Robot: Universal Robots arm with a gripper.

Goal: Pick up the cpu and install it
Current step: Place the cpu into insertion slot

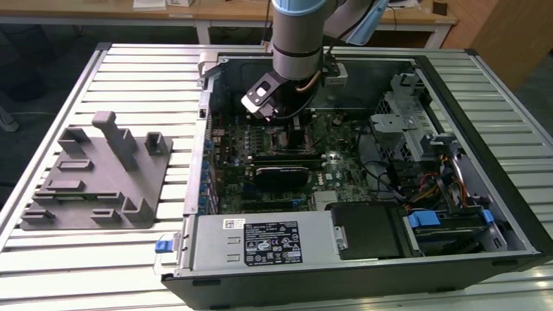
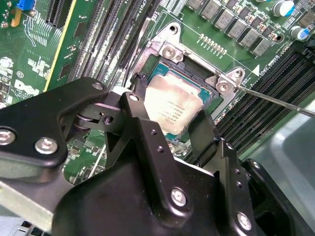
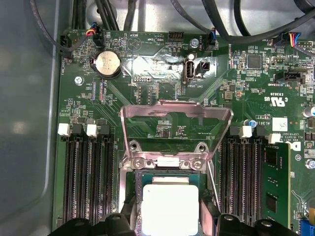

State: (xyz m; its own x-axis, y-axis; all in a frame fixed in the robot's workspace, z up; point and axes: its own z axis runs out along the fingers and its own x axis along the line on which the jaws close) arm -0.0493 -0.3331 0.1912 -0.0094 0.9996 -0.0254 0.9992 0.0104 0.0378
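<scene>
Your cpu (image 3: 170, 209) lies in the socket (image 2: 189, 73), load plate (image 3: 176, 107) raised; whether the straddling gripper (image 2: 169, 103) pinches it, I cannot tell.

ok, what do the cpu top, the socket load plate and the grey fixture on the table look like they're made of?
cpu: pale silver lid with a soft, even sheen, so likely plated metal with a matte finish.
load plate: thin bent sheet with bright reflections, probably bare steel.
fixture: uniform matte grey with no glints, probably plastic, but the look leaves it open.
</scene>
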